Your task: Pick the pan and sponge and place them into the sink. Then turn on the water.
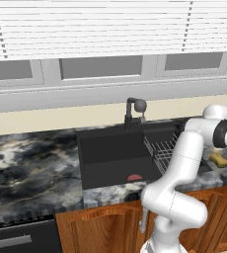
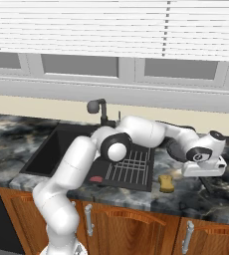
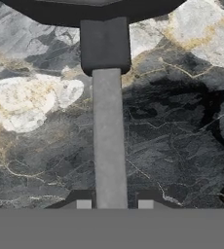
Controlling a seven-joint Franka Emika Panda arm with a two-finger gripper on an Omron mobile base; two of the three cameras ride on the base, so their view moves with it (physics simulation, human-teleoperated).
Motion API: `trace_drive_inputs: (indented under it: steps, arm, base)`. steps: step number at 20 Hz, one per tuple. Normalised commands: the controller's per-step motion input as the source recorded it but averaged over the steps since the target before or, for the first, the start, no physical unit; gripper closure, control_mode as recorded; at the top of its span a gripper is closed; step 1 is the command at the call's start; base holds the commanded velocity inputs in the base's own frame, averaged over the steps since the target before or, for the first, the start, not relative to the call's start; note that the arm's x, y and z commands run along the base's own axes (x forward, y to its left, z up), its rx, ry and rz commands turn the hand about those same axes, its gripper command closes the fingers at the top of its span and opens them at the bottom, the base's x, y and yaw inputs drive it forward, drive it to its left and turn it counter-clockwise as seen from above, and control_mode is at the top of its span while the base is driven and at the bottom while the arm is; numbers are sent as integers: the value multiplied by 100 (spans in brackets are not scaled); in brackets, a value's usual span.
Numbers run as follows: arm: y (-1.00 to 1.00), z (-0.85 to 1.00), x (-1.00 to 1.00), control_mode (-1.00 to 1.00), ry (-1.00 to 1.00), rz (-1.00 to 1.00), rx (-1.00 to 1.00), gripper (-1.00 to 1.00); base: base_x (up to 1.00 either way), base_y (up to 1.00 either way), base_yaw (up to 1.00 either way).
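Pinching the long thin handle (image 3: 109, 141) of the pan (image 3: 92, 10), whose dark rim fills the hand view's top edge on the marble counter (image 3: 31, 102), the gripper (image 3: 111, 204) holds something stiff but probably front-heavy, likely to droop unless gripped nearer the bowl.

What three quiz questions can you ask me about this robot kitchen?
1. True or false: the sponge lies on the counter, outside the sink.
2. What sits between the finger tips of the gripper? A) the pan handle B) the faucet C) the sponge
3. Fill in: the drain spot in the sink is ___.

Key: 1 true; 2 A; 3 red.
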Motion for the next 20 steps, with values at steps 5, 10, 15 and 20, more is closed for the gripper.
trace_drive_inputs:
  steps: [5,10,15,20]
  arm:
    - [0,-2,-1,-100,0,0,0,100]
    - [9,35,-12,-100,-5,4,-2,100]
    - [1,53,-17,-100,-9,13,-5,100]
    - [19,27,-5,-100,-6,15,-5,100]
  base:
    - [0,0,0]
    - [0,0,0]
    - [0,0,0]
    - [0,0,0]
